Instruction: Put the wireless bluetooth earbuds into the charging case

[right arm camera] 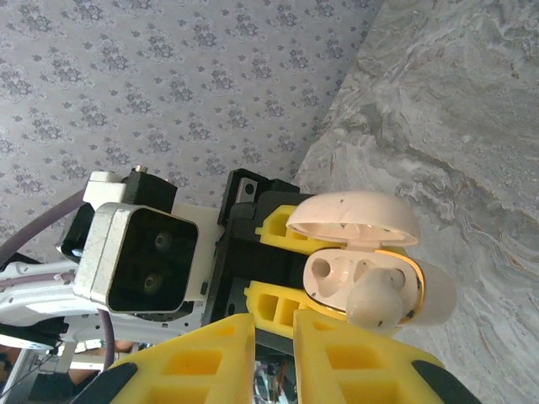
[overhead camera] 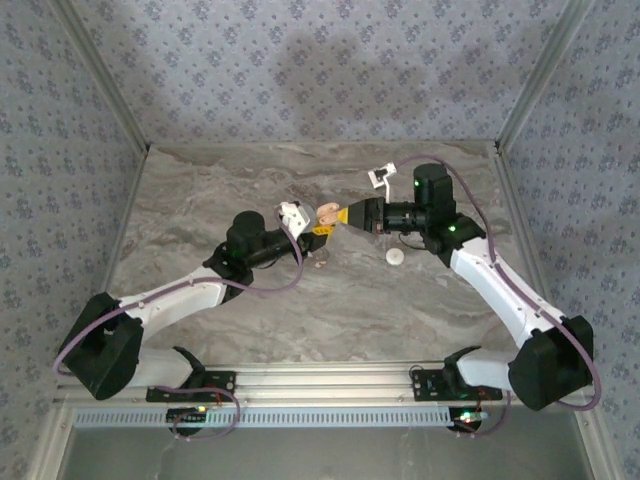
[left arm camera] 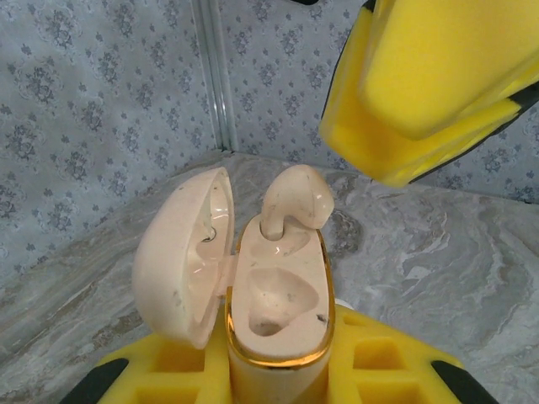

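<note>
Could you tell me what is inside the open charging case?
In the charging case, one earbud stands in the far socket, its stem hidden; the near socket is empty.

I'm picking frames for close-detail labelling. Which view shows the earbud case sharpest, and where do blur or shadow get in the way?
Left wrist: the charging case and the earbud standing in it are sharp, evenly lit; the right tool above is softer. Right wrist: case clear, near fingers blurred. Top external: case tiny, soft shadow on the back wall.
</note>
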You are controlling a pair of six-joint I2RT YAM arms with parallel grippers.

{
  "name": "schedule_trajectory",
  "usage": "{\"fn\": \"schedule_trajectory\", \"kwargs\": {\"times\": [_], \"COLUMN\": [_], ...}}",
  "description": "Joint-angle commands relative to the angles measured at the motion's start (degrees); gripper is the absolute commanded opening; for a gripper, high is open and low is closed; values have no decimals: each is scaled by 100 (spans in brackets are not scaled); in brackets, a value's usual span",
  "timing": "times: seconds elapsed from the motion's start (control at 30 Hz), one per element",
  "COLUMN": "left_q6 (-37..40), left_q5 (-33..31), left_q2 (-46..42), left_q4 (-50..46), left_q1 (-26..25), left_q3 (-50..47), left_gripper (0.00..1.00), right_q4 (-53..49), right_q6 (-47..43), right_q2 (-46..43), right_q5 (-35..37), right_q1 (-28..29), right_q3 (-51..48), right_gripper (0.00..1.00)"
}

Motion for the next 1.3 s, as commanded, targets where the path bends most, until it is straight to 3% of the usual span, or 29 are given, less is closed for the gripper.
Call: {"fn": "schedule_trajectory", "kwargs": {"times": [0.0, 0.47, 1.27], "left_q6": [77, 120, 145], "left_q5": [61, 22, 21], "left_q2": [-121, -191, -245], "left_q4": [50, -22, -40], "left_q1": [-14, -7, -14], "left_q3": [155, 137, 138], "left_gripper": [17, 17, 17], "right_q4": [-70, -478, -327], "right_q6": [-101, -277, -261], "right_q2": [-24, -306, 131], "right_q5": [-37, 157, 196], "right_q1": [50, -98, 70], "right_q3": [217, 147, 195], "right_gripper": [22, 30, 20]}}
